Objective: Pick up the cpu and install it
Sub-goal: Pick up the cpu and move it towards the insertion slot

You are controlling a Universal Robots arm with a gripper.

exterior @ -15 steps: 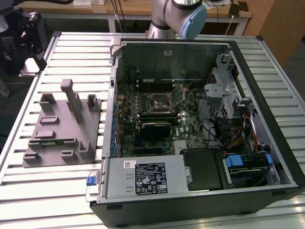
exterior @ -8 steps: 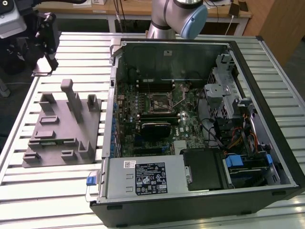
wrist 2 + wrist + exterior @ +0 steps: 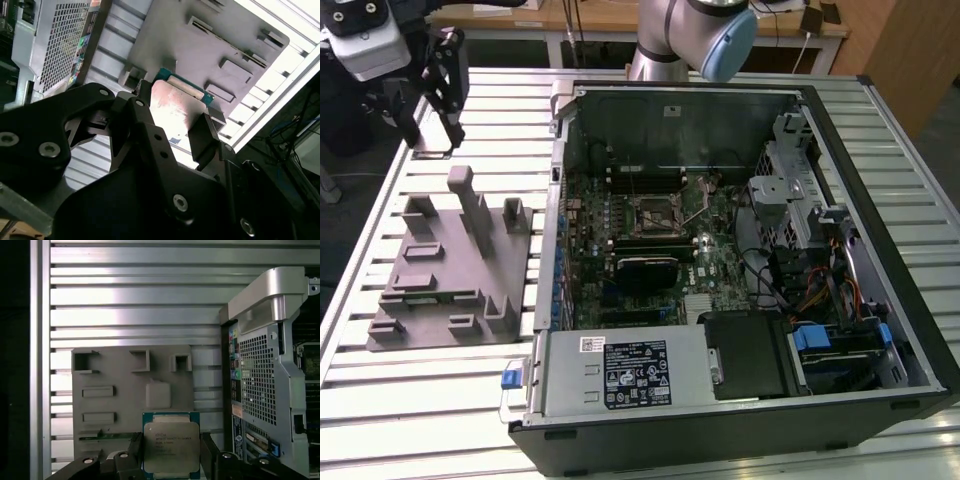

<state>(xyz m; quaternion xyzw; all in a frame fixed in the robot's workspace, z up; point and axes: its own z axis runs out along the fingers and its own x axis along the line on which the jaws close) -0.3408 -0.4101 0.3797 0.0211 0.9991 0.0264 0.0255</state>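
Cpu [image 3: 171,440] gripped by its edges between my fingers [image 3: 209,454], silver top facing the first wrist camera, held clear above the grey fixture [image 3: 440,270]. My gripper [image 3: 433,130] hangs at the exterior view's left. The socket [image 3: 658,212] lies well off to the right, down inside the case [image 3: 680,120].

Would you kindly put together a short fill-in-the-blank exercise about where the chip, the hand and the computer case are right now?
1. The hand clamps the chip between ___ dark fingers.
2. In the exterior view, the grey fixture lies on that view's ___ of the computer case.
3. The hand hangs over the slatted table, not inside the computer case but ___ it.
Missing words: two; left; outside.
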